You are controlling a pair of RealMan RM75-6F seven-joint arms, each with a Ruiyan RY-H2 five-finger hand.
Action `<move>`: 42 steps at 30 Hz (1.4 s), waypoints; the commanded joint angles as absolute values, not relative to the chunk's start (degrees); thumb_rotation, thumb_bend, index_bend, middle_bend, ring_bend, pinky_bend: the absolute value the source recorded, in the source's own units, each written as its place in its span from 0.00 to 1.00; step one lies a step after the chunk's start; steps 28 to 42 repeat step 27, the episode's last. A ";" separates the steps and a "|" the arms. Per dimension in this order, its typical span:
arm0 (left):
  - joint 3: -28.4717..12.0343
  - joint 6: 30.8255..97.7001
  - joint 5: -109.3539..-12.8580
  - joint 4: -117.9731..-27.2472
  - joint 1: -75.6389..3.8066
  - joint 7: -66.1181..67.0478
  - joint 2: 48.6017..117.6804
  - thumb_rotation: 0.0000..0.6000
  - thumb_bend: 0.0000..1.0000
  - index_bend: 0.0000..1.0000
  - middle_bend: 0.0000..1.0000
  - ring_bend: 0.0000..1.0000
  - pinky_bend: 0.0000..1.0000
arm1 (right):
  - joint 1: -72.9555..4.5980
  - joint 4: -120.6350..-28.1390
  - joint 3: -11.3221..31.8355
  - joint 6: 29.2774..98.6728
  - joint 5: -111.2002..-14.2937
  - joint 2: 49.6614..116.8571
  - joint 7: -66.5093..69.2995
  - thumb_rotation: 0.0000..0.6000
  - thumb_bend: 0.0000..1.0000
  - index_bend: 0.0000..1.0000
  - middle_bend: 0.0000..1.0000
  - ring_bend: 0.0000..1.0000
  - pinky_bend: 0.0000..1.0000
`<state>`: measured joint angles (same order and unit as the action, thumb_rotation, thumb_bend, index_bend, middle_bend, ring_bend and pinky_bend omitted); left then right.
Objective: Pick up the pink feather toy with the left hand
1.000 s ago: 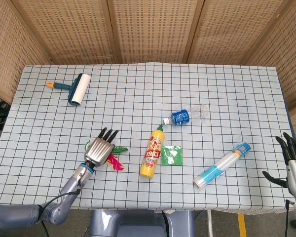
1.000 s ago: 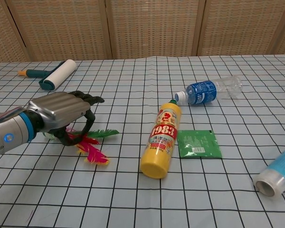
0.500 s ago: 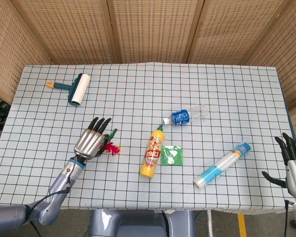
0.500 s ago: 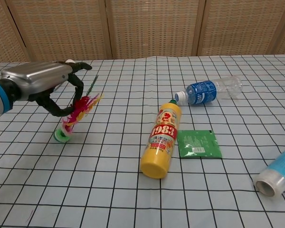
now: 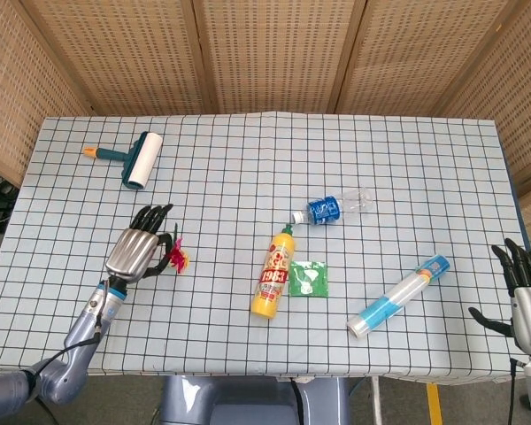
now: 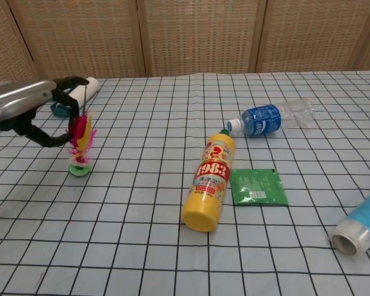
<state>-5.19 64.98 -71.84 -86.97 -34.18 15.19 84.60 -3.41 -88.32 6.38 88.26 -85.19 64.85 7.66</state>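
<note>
Left hand (image 6: 31,110) pinches the toy's (image 6: 80,139) feathers at its fingertips, so the green base hangs below, apparently just clearing the bench (image 6: 172,259).

Pink-yellow feather toy (image 6: 81,143), apparently green-based; yellow bottle (image 6: 208,183); checked tablecloth (image 6: 142,246).

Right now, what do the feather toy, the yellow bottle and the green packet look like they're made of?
Feather toy: dyed pink and yellow feathers, wispy edges, on a green base, probably rubber or plastic. Yellow bottle: glossy opaque plastic with a printed red label. Green packet: thin flat plastic or foil film, slightly shiny.
</note>
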 commanded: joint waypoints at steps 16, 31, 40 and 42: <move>-2.86 78.25 -80.07 -91.25 -23.08 0.93 74.91 1.00 0.16 0.00 0.00 0.00 0.00 | -3.36 -88.26 6.19 88.57 -85.74 65.02 7.10 1.00 0.12 0.12 0.00 0.00 0.05; 4.13 85.92 -79.44 -93.67 -12.62 16.97 70.39 1.00 0.20 0.01 0.00 0.00 0.00 | -4.12 -88.08 5.73 87.03 -85.66 66.15 3.28 1.00 0.12 0.11 0.00 0.00 0.04; 4.13 85.92 -79.44 -93.67 -12.62 16.97 70.39 1.00 0.20 0.01 0.00 0.00 0.00 | -4.12 -88.08 5.73 87.03 -85.66 66.15 3.28 1.00 0.12 0.11 0.00 0.00 0.04; 4.13 85.92 -79.44 -93.67 -12.62 16.97 70.39 1.00 0.20 0.01 0.00 0.00 0.00 | -4.12 -88.08 5.73 87.03 -85.66 66.15 3.28 1.00 0.12 0.11 0.00 0.00 0.04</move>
